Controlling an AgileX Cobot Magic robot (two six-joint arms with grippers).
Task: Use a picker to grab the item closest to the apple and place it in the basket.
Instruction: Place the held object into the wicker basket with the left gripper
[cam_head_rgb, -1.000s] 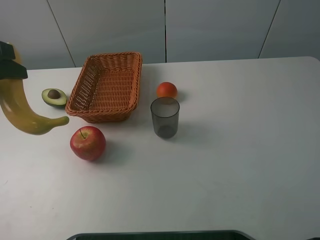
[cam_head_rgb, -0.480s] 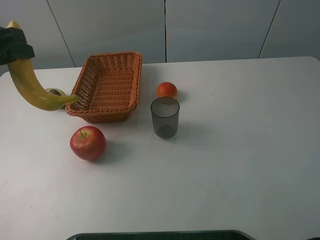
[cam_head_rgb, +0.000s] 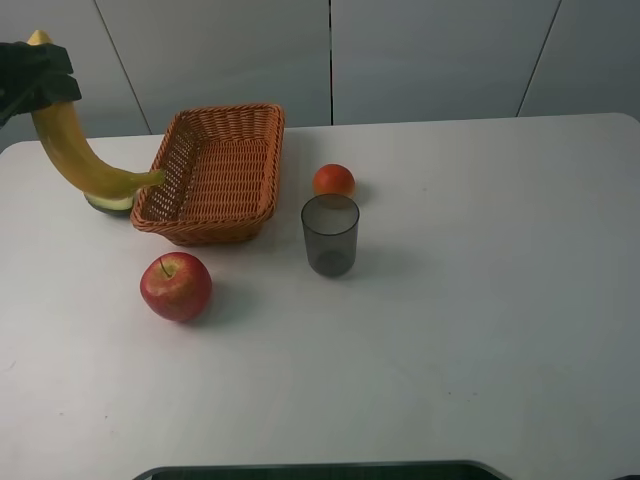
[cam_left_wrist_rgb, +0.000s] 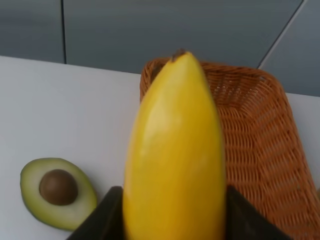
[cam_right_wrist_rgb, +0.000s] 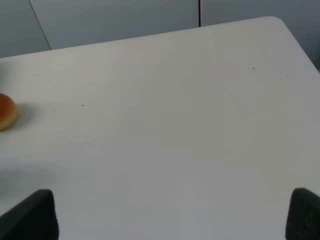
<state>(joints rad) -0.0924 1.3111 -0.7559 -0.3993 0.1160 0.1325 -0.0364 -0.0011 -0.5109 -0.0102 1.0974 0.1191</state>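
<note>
A yellow banana (cam_head_rgb: 75, 150) hangs in the air at the far left, held at its upper end by my left gripper (cam_head_rgb: 40, 80), which is shut on it. Its lower tip reaches the left rim of the wicker basket (cam_head_rgb: 200, 225). In the left wrist view the banana (cam_left_wrist_rgb: 175, 150) fills the middle between the dark fingers (cam_left_wrist_rgb: 102, 220), with the basket (cam_left_wrist_rgb: 260, 135) behind it. The red apple (cam_head_rgb: 176, 286) rests on the table in front of the basket. My right gripper (cam_right_wrist_rgb: 167, 215) stands open over bare table and does not show in the high view.
Half an avocado (cam_head_rgb: 108, 204) lies left of the basket, partly hidden by the banana, and shows whole in the left wrist view (cam_left_wrist_rgb: 57, 192). An orange (cam_head_rgb: 334, 180) and a dark clear cup (cam_head_rgb: 330, 235) stand right of the basket.
The left gripper has carried the banana upward and to the right, from low beside the apple to the basket's left rim. It now covers part of the avocado.
</note>
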